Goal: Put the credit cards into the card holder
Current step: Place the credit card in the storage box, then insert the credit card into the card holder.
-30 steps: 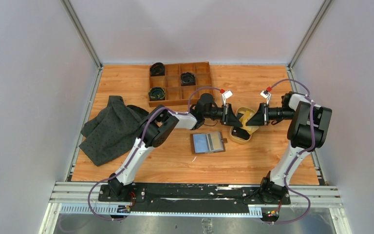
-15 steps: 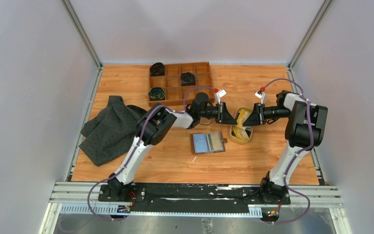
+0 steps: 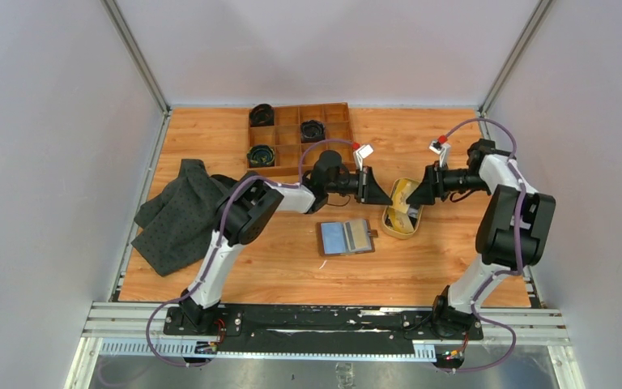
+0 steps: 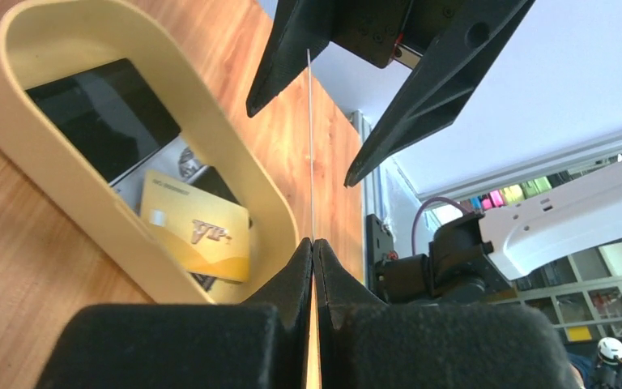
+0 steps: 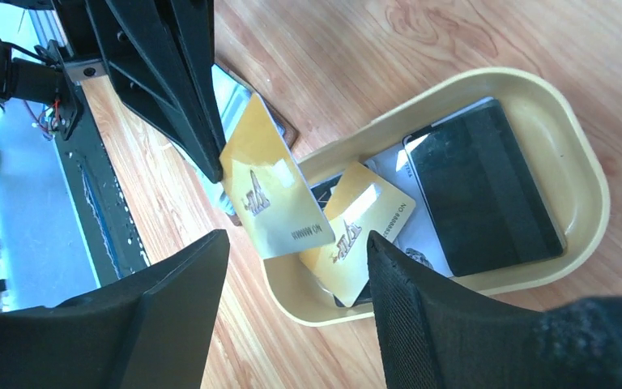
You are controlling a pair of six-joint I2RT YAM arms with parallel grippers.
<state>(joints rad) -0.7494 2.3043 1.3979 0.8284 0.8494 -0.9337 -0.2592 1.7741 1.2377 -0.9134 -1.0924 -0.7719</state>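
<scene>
- Since a second ago my right pincer (image 5: pixel 296 241) has spread its jaws wide and risen a little, letting go of the yellow-gold card (image 5: pixel 271 194); it now grips nothing.
- My left pincer (image 4: pixel 313 243) is pressed fully closed on one end of that card, which sticks out in the air towards the right pincer.
- I judge the handover done: the card now rides on my left side alone.
- Below, the tan oval dish (image 5: pixel 583 162) holds a second gold card (image 5: pixel 360 223) and a dark card (image 5: pixel 478 194).
- Near and left of the dish, the card holder (image 3: pixel 346 237) lies open on the table (image 3: pixel 275 267), sleeves up, waiting for this card.
</scene>
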